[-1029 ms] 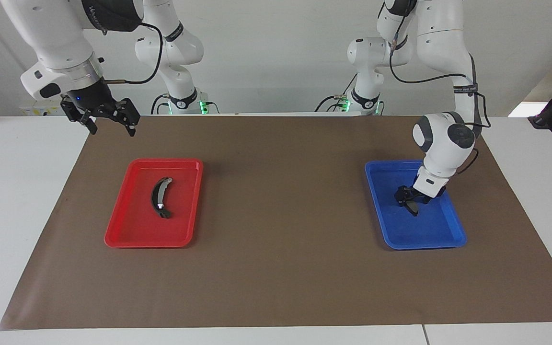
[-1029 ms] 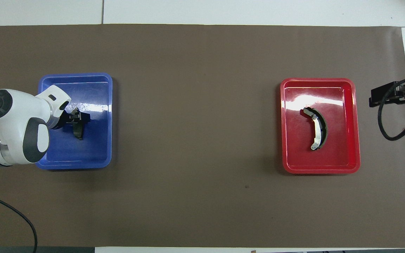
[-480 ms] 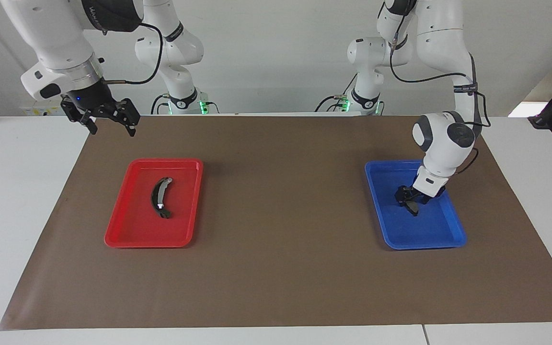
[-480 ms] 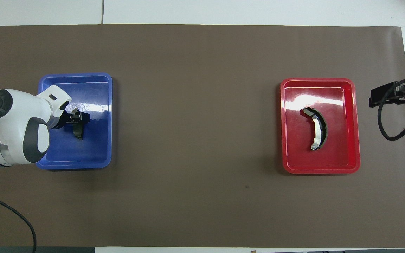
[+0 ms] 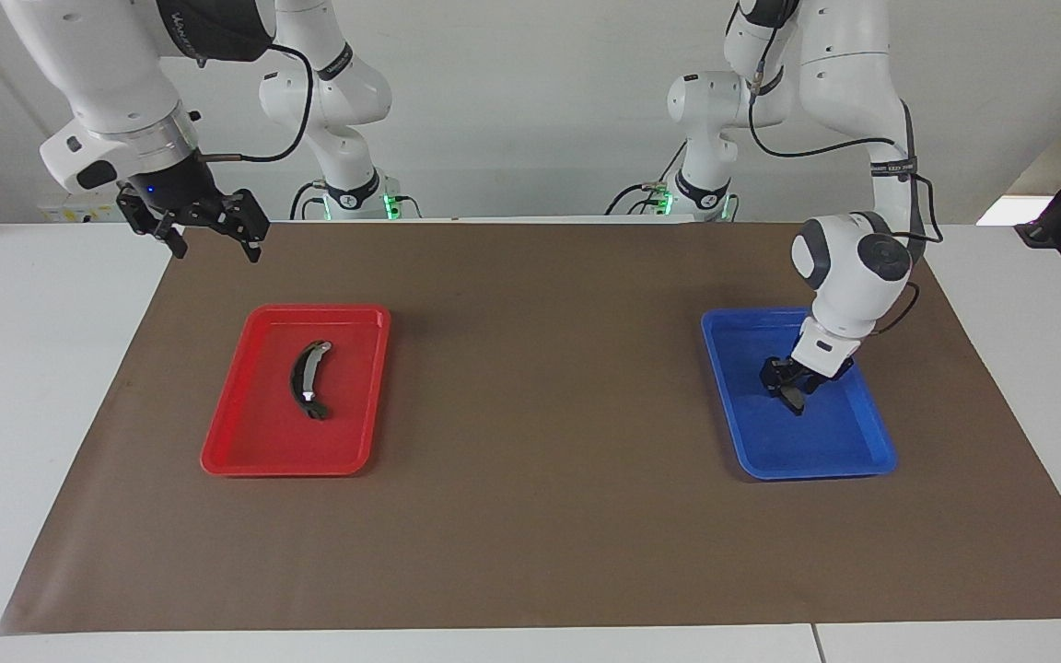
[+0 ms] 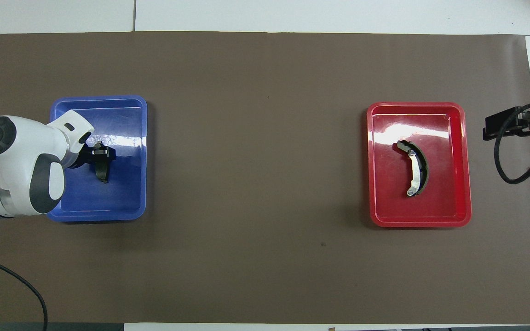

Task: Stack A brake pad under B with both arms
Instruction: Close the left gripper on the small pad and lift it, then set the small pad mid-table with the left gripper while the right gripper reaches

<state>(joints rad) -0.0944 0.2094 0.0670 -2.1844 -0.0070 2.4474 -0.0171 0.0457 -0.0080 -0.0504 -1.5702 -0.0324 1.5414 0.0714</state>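
Left end effector (image 5: 789, 385): down in the blue plastic tray (image 5: 867, 456), fingers closing around the stubby dark-grey brake pad (image 5: 794, 396). Right end effector (image 5: 213, 235): spread, empty, waiting above the worktop edge. Slim black crescent brake shoe with pale strip (image 5: 307, 379): lying in the red plastic tray (image 5: 245, 437).

We see a brown mat (image 5: 530, 516) (image 6: 256, 184) covering most of a white table (image 5: 42, 387) (image 6: 338, 14). A red tray (image 5: 245, 442) (image 6: 463, 151) lies on the mat toward the right arm's end. A blue tray (image 5: 825, 460) (image 6: 127, 202) lies on the mat toward the left arm's end, well apart from the red tray.
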